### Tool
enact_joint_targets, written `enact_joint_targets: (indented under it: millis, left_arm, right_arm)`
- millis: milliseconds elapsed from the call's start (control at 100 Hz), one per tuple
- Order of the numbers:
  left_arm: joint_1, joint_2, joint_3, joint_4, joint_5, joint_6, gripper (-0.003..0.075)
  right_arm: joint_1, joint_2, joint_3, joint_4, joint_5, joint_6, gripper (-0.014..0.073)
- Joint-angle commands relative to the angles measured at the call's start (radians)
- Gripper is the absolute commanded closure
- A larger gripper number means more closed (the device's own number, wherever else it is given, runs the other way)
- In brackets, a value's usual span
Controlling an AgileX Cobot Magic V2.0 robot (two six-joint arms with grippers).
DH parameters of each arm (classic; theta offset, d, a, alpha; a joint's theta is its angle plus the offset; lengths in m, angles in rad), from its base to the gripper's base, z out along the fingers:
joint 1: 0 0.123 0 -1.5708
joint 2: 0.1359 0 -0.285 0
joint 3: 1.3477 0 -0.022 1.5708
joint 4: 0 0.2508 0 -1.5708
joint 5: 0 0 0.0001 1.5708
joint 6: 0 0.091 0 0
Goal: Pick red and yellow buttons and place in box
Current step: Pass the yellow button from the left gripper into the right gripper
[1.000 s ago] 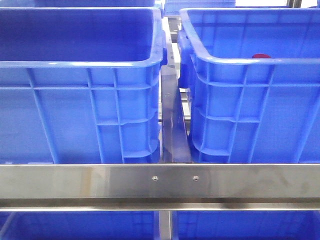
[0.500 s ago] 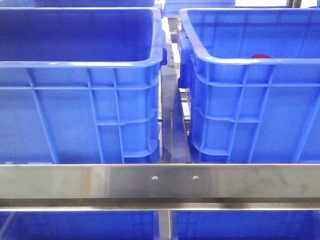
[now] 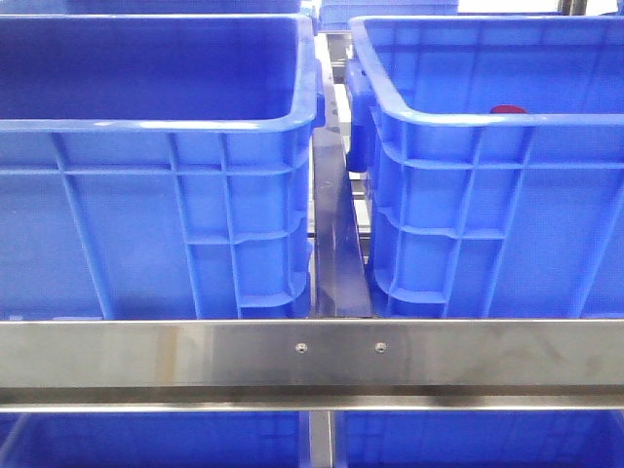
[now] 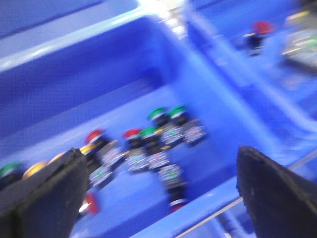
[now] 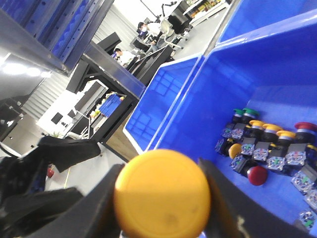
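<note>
Nearest in the front view, a steel rail (image 3: 312, 356) crosses the frame; behind it stand two blue crates side by side, the left crate (image 3: 156, 175) and the right crate (image 3: 497, 195), split by a narrow metal divider (image 3: 336, 234). A red cap (image 3: 508, 110) peeks just over the right crate's near rim. The right gripper (image 5: 161, 198) is closed on a yellow button (image 5: 162, 193), its round top filling the space between the fingers; beyond that button, more buttons (image 5: 270, 144) in yellow, red and green lie clustered on a crate floor. The left gripper (image 4: 158, 193) is spread wide and holds nothing, above a blurred cluster (image 4: 148, 148) of red, green and yellow buttons on a crate floor.
</note>
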Motion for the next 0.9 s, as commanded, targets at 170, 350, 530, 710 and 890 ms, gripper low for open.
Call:
enact_joint_targets:
  millis: [170,350,530,710,890]
  left_arm:
    - [0.260,-0.042,0.056,0.012,-0.105,-0.036,0.0159]
    - [0.465,-0.097,0.131,-0.029,-0.149,-0.037,0.0176]
    - [0.586,-0.229,0.230,-0.073,-0.175,-0.037,0.0176]
    - [0.590,-0.386,0.321,-0.156,-0.168,0.025,0.0176]
    - [0.590,-0.445,0.353,-0.348,-0.127,0.257,0.0176]
  right_arm:
    - [-0.007,-0.027,-0.032,0.148,0.059,-0.013,0.0621]
    - [-0.007,-0.027,-0.032,0.148,0.068,-0.013,0.0621]
    - [-0.007,-0.027,-0.032,0.148,0.071,-0.013,0.0621]
    - [-0.007,-0.027,-0.032,0.148,0.067,-0.013,0.0621]
    - [-0.007,-0.027,-0.032,0.148,0.054,-0.013,0.0621]
